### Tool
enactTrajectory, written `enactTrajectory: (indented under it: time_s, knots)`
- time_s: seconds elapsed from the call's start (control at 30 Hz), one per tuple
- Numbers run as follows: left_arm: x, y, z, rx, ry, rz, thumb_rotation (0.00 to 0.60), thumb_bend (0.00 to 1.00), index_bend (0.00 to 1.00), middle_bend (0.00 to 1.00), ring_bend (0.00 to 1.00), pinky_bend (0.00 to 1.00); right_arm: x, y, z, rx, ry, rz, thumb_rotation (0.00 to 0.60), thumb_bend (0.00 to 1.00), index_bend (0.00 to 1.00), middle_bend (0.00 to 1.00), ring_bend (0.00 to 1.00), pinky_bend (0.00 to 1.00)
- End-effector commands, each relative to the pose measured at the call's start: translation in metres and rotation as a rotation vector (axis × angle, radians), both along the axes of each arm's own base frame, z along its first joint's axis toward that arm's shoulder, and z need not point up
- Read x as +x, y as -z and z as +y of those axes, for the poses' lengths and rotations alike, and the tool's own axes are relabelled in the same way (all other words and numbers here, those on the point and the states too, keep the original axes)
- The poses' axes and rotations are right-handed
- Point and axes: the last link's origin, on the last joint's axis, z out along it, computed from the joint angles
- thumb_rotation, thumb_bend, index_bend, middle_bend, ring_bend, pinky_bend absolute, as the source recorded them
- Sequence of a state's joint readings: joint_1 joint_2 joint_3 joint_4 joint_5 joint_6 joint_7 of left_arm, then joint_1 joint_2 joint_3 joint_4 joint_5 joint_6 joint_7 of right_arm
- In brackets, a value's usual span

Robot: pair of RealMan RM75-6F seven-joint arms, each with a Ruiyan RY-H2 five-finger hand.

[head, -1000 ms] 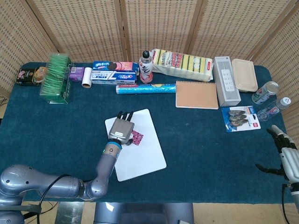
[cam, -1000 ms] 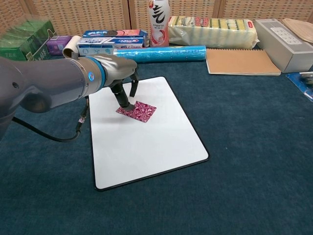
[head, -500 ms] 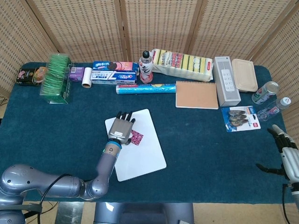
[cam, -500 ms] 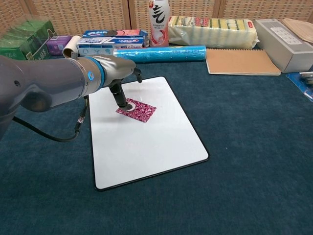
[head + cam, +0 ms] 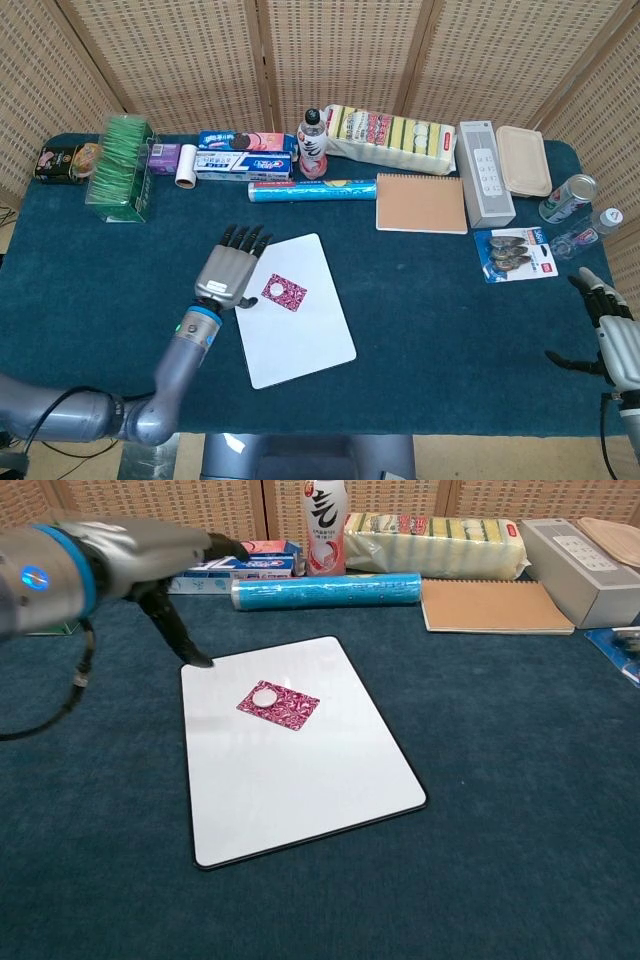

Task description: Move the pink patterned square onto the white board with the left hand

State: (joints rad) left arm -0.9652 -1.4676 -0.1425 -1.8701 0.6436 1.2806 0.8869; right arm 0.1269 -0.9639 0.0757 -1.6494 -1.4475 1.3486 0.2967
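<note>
So the pink patterned square (image 5: 279,704) is lying flat on the white board (image 5: 300,770), up in the far half of it and a bit toward the left, with a small white round spot on its top side. Nothing is touching it. The left robot hand (image 5: 228,275) hangs just off the board's left edge, fingers spread wide and holding nothing; in the chest view one dark fingertip (image 5: 200,661) sits right by the board's far-left corner. The board itself lies at a slight angle on the bench (image 5: 430,300), which has a dark teal cloth over it. Further back there's a blue roll (image 5: 312,190) lying on its side, a bottle (image 5: 313,144) standing upright behind it, and a brown spiral notebook (image 5: 421,203) to the right of the roll. The right robot hand (image 5: 610,335) is way off at the right edge of the bench, well apart from everything, fingers apart and empty too.
</note>
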Motion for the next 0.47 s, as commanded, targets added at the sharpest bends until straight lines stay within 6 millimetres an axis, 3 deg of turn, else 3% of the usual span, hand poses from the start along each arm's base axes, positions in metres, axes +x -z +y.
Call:
enactTrajectory:
  time_s: [0.03, 0.23, 0.3, 0.37, 0.47]
  knots:
    - [-0.051, -0.059, -0.028, 0.113, 0.012, -0.046, 0.600, 0.10, 0.00, 0.00, 0.00, 0.01, 0.001, 0.001, 0.000, -0.004, 0.001, 0.006, 0.600, 0.00, 0.02, 0.00, 0.00, 0.00]
    - [-0.114, -0.112, -0.062, 0.225, -0.014, -0.130, 0.600, 0.10, 0.00, 0.00, 0.00, 0.01, 0.001, 0.004, 0.000, -0.020, 0.009, 0.039, 0.600, 0.00, 0.03, 0.00, 0.00, 0.00]
    - [-0.146, -0.126, -0.081, 0.250, -0.071, -0.157, 0.600, 0.10, 0.00, 0.00, 0.00, 0.01, 0.001, 0.005, -0.001, -0.031, 0.010, 0.063, 0.600, 0.00, 0.04, 0.00, 0.00, 0.00]
    - [-0.171, -0.135, -0.100, 0.275, -0.108, -0.180, 0.600, 0.10, 0.00, 0.00, 0.00, 0.01, 0.001, 0.004, -0.001, -0.051, 0.004, 0.096, 0.600, 0.00, 0.05, 0.00, 0.00, 0.00]
    - [-0.192, -0.140, -0.121, 0.273, -0.145, -0.235, 0.600, 0.10, 0.00, 0.00, 0.00, 0.01, 0.003, 0.004, 0.000, -0.079, -0.002, 0.123, 0.600, 0.00, 0.06, 0.00, 0.00, 0.00]
